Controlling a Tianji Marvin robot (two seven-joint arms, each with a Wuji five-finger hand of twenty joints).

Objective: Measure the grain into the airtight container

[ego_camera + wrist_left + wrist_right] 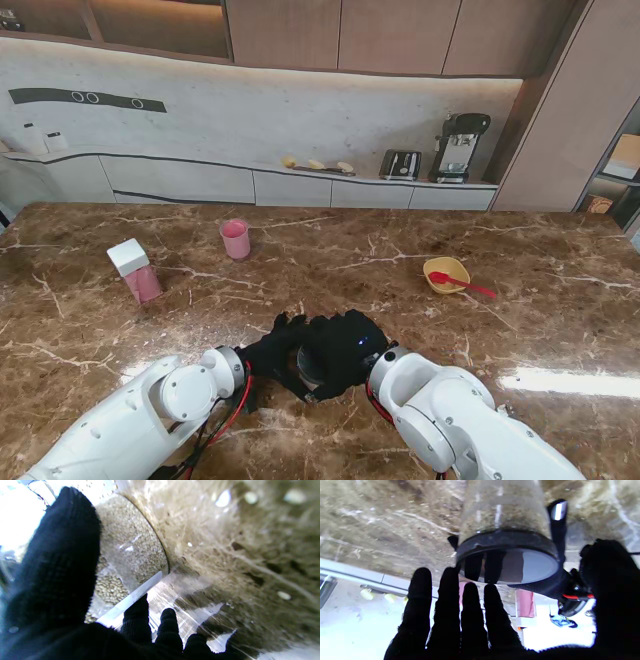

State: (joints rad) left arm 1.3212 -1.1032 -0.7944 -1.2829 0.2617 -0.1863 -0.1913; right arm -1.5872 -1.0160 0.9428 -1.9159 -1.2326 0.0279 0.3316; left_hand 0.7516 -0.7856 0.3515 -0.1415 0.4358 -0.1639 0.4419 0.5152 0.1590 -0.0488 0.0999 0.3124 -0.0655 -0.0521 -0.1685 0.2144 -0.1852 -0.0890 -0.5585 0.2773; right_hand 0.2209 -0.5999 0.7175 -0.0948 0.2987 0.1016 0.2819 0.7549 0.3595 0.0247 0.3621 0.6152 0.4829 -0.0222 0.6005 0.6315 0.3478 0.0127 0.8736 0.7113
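Note:
A clear airtight container [140,530] holding pale grain [125,562] stands on the table in front of me. It shows between both black-gloved hands in the stand view, with only its dark lid [308,367] visible there. My left hand [265,350] is open around the container's body, with the thumb [62,555] on one side and the fingers [136,615] on the other. My right hand [348,345] hovers at the lid [510,565]. Its fingers [470,615] are straight and spread, holding nothing. Whether they touch the lid is unclear.
A pink cup [236,239] stands farther away at centre left. A pink container with a white cap [135,270] is to the left. A yellow bowl [446,270] with a red spoon [464,285] sits to the right. The back counter carries a toaster [400,164] and a coffee machine [458,147].

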